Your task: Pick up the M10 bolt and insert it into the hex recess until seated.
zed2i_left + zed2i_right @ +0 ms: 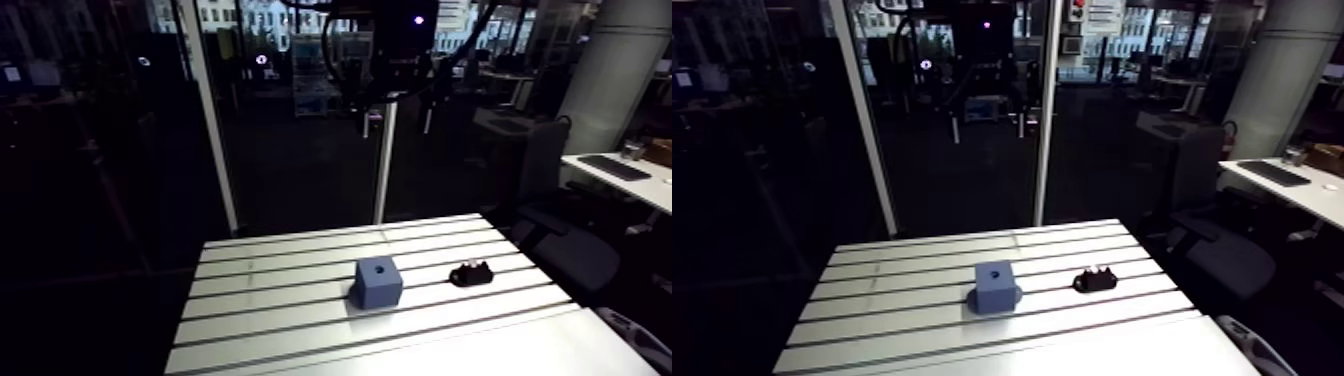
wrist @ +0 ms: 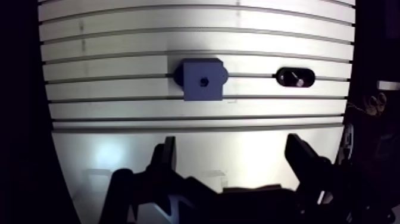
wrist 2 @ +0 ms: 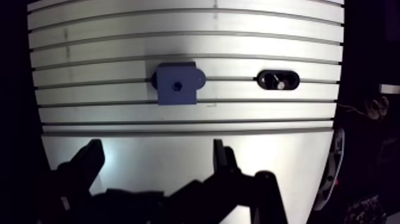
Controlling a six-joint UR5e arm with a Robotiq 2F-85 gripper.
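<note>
**Item 1. Gripper** (image 2: 232,143). Nearest the wrist camera. Two dark fingers spread wide apart with nothing between them. It hangs high above the near, unslotted part of the desk (image 2: 119,36), well apart from every work item.

**Item 2. Blue block** (image 2: 191,89). Stands ahead of the gripper on the slotted part of the desk. A small dark hole in the middle of its top face is taken to be the hex recess (image 2: 203,81). Its outline is too small to make out. The hole looks empty.

**Item 3. Black holder** (image 2: 284,77). An oval cradle over the same slot as the block, to one side of it and well apart.

**Item 4. M10 bolt** (image 2: 296,78). A pale metal glint resting in the black holder. Which end is the head cannot be told.

**Status of work.** By this layout, no step is complete:
- the bolt is ungrasped and in its cradle;
- the recess is unfilled.

Outstanding, as judged:
- descent to the holder;
- closing on the bolt;
- lift;
- carry across to the block;
- alignment over the hole;
- pressing down until seated.
</note>
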